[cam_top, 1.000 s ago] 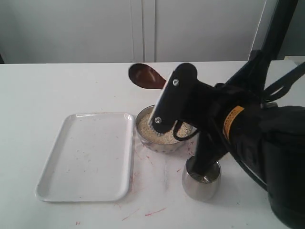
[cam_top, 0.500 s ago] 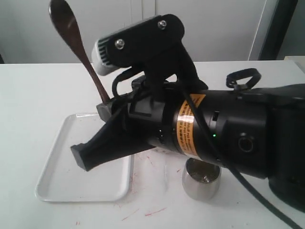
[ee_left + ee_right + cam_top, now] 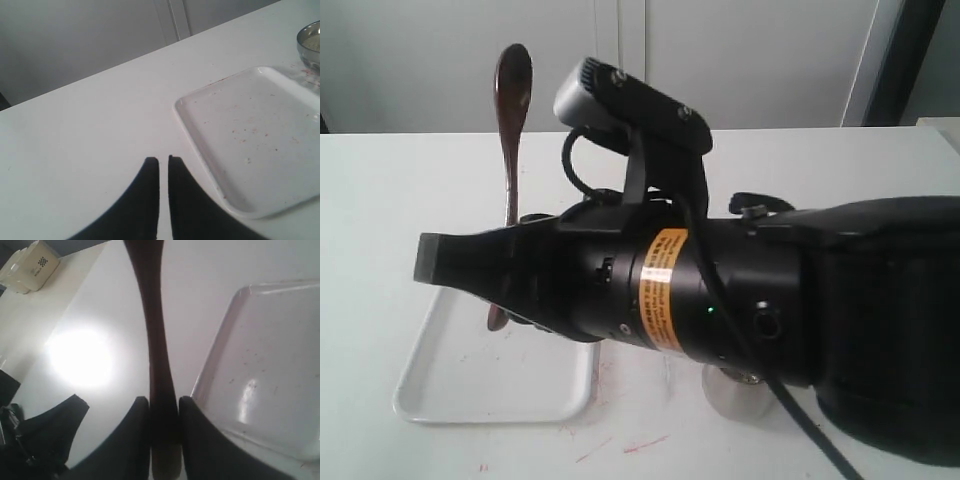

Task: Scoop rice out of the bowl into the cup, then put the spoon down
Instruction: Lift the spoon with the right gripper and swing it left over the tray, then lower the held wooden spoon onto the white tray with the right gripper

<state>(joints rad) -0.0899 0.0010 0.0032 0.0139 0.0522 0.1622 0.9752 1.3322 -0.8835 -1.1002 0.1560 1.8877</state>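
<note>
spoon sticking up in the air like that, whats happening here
The right pincer grips the wooden spoon by its handle and holds it roughly upright, scoop end up, near the edge of the white tray. The arm hides most of the cup. The left pincer is slightly open and empty over bare table beside the tray; the bowl of rice sits off one tray corner.

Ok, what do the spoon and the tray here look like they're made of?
Spoon: apparently wood. It is dark reddish-brown with a dull sheen and no mirror-like reflections. Tray: probably plastic, though the look leaves it open. It is opaque white, smooth and softly glossy, with a rounded moulded rim and a blurred glare patch in the right wrist view.
</note>
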